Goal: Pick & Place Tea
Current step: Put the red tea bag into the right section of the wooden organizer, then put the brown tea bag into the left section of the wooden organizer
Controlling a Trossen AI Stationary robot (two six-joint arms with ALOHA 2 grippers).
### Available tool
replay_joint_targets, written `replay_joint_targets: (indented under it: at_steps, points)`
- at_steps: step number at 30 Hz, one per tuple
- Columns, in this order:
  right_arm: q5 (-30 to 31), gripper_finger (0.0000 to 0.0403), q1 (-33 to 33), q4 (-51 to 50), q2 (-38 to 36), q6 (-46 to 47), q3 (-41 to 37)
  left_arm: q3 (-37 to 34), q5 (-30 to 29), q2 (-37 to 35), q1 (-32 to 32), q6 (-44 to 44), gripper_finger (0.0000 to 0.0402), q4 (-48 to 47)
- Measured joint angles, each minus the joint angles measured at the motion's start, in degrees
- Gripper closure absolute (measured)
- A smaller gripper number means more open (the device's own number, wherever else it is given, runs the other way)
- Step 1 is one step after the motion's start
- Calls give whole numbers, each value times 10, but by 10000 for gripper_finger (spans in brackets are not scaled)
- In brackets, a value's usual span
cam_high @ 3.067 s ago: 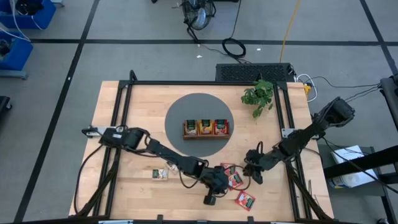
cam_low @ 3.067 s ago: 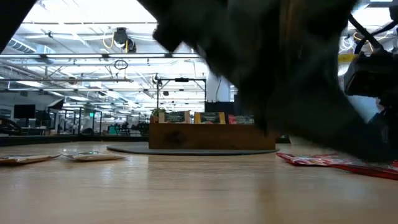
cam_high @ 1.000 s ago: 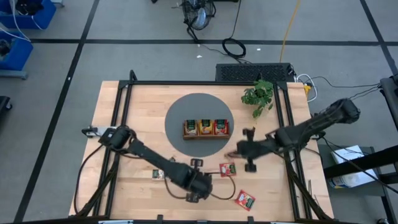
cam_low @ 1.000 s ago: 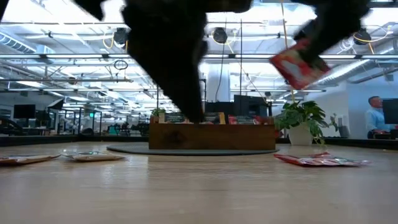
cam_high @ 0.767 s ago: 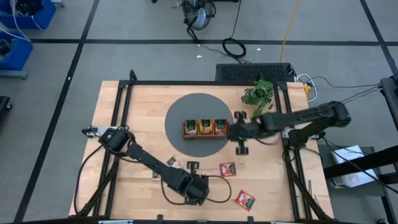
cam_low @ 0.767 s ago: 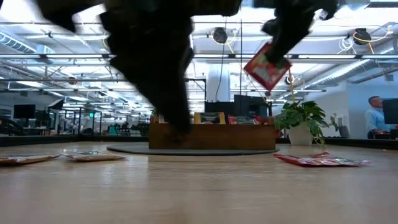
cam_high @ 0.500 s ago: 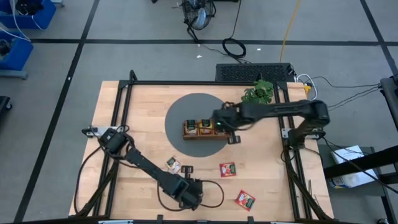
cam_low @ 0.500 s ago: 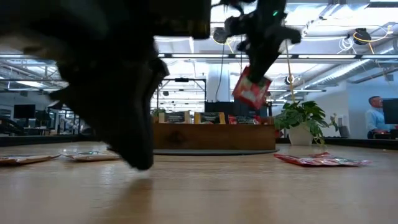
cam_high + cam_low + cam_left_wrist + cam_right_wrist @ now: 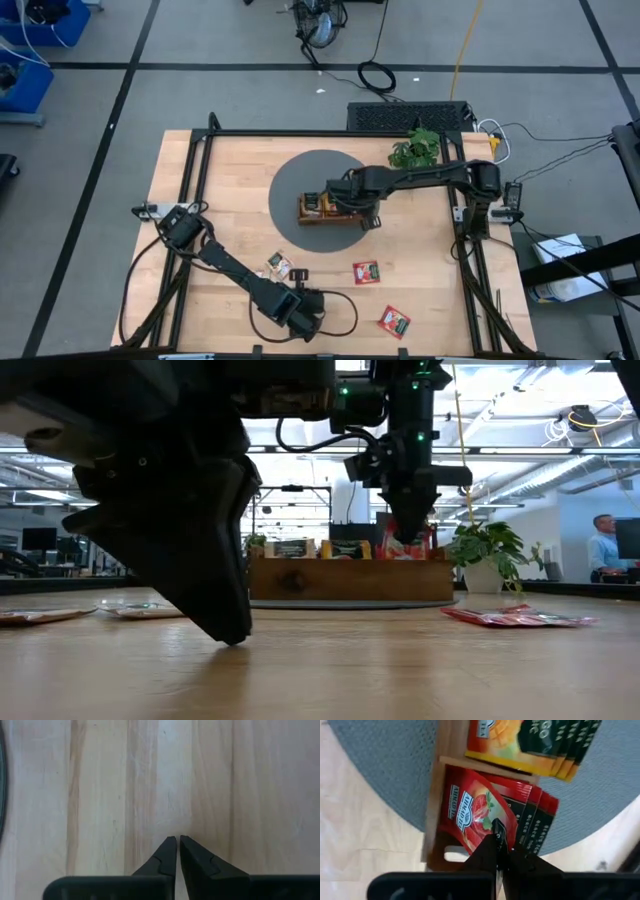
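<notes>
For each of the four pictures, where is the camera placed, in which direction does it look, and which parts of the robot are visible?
High: overhead, looking straight down; table, both arms, tray.
Low: at tabletop height, looking level across; left gripper near, right gripper above the tray.
Left wrist: looking down at bare wood past its own nearly shut fingers.
Right wrist: looking down into the tray; fingers clamp a red sachet.
Shared: the red sachet and tray appear in the low and right wrist views.

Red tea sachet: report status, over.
Right pincer shut on red tea sachet, over the wooden tray's red compartment. Left pincer near shut, empty, low over bare table. Nothing in the way.
</notes>
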Motion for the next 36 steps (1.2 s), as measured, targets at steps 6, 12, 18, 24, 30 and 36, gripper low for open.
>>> replay_joint_targets:
  at_steps: [6,12,18,24,30,36]
  points:
    - [0,403,-5,23,1,-11,0,0,0,1,0,0,389,16]
    - [-1,386,-4,45,1,-15,0,-1,-11,1,0,-3,396,18]
    - [-1,346,-4,58,1,-10,0,-1,-13,2,0,-10,368,20]
    - [0,308,-4,59,1,12,0,-1,-22,2,0,2,363,21]
    - [2,286,1,56,-14,22,0,-1,-26,2,1,19,376,25]
    - [5,280,18,61,-57,30,-1,-1,-28,2,2,65,396,58]
